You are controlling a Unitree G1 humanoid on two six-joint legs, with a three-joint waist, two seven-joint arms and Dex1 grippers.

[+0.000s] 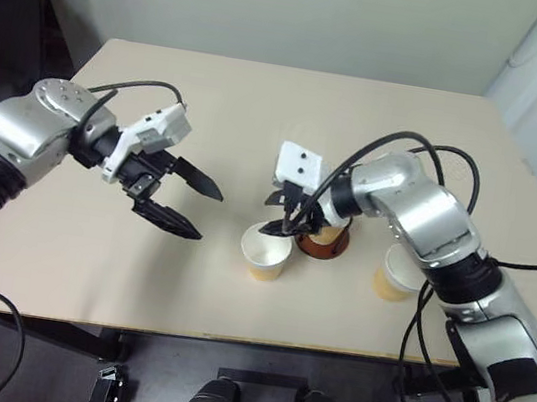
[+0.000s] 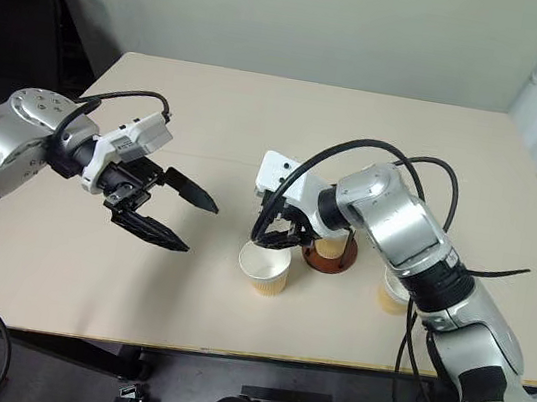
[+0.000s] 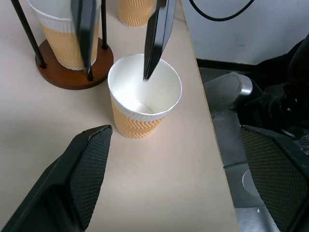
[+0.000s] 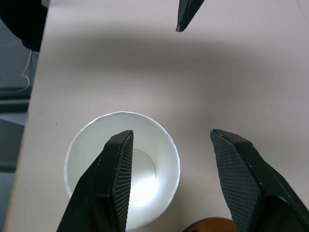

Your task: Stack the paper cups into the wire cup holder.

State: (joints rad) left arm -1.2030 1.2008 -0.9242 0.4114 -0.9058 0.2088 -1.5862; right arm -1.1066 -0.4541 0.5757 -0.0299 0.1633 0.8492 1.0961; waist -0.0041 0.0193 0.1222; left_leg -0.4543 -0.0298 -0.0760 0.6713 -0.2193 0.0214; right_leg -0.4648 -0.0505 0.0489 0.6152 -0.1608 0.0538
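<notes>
Near the table's front edge stands a tan paper cup [image 1: 266,252], upright and white inside. My right gripper [image 1: 281,227] hovers open just over its rim, one finger [image 4: 116,174] above the cup's mouth, the other [image 4: 244,176] outside it toward the holder. Just to the cup's right and a little behind is the wire cup holder [image 1: 323,246], a reddish-brown disc with black wires, and a second paper cup [image 3: 60,31] stands inside it. A third cup [image 1: 396,276] sits on the table to the right, partly hidden by my right arm. My left gripper [image 1: 211,216] hangs open to the left of the front cup, holding nothing.
The beige table [image 1: 136,272] has bare room at the left and the back. Its front edge runs close to the front cup. Black cables [image 1: 428,149] loop over my right arm. A pale wall stands behind the table.
</notes>
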